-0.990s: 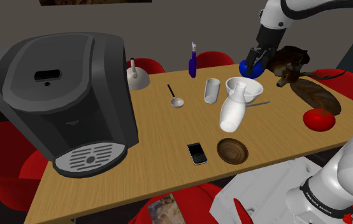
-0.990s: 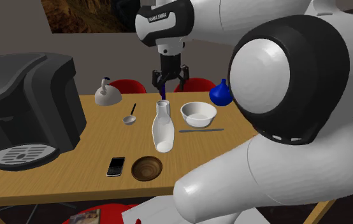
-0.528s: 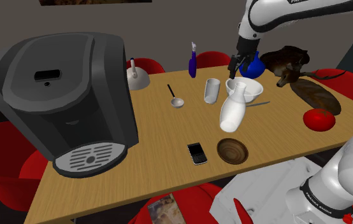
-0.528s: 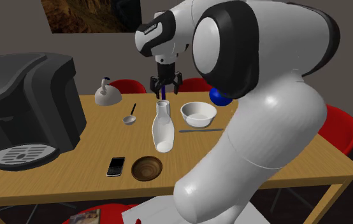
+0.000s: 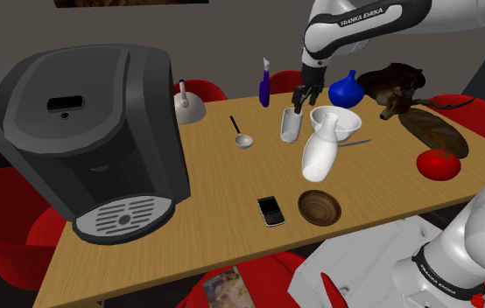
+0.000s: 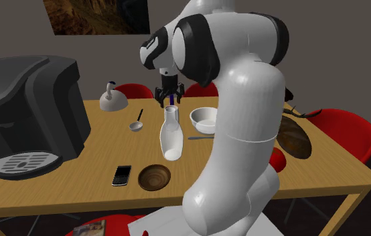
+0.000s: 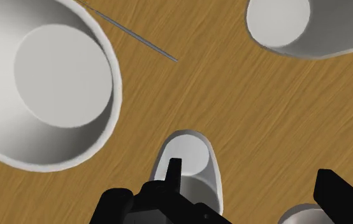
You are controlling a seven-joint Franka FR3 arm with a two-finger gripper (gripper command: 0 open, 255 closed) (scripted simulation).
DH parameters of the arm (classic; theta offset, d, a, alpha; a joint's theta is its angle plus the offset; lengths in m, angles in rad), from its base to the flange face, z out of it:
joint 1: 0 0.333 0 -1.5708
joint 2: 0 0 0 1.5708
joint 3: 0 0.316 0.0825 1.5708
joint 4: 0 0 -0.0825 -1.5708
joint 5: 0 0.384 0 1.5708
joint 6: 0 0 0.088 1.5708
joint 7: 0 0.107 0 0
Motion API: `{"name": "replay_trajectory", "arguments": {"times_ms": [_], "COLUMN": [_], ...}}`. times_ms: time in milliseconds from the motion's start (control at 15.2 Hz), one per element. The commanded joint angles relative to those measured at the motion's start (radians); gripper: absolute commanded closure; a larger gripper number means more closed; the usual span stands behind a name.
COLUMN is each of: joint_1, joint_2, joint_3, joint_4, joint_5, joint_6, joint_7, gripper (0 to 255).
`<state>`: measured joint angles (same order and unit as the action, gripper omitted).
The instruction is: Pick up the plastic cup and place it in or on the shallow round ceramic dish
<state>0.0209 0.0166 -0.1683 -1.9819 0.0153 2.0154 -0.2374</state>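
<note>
The cup is pale grey and stands upright near the table's far edge. My gripper hangs open just above it, at the edge nearer the white bowl. In the wrist view the cup lies under one fingertip, not centred between the two fingers of the gripper. The shallow round brown dish sits near the table's front edge, beside a black phone. In the second exterior view the gripper shows behind the white vase, and the dish lies in front.
A tall white vase leans between cup and dish. A thin rod lies by the bowl. A blue bottle, blue vase, kettle and ladle crowd the far side. A big coffee machine stands on the shoulder view's left.
The arm has swung toward the shoulder view's left, from over the blue vase, past the white bowl, to above the cup, and has come lower. The fingers stayed open.
</note>
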Motion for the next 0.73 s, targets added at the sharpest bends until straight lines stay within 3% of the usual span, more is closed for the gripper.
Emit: {"name": "replay_trajectory", "arguments": {"times_ms": [0,264,660], "joint_1": [-0.002,-0.013,-0.014], "joint_2": [0.086,0.250,0.277], "joint_3": [-0.001,0.007,0.010], "joint_4": [0.065,0.205,0.173], "joint_5": [0.023,0.063,0.069], "joint_6": [0.013,0.018,0.078], "joint_7": [-0.029,-0.078,-0.083], "gripper": [0,0,0]}}
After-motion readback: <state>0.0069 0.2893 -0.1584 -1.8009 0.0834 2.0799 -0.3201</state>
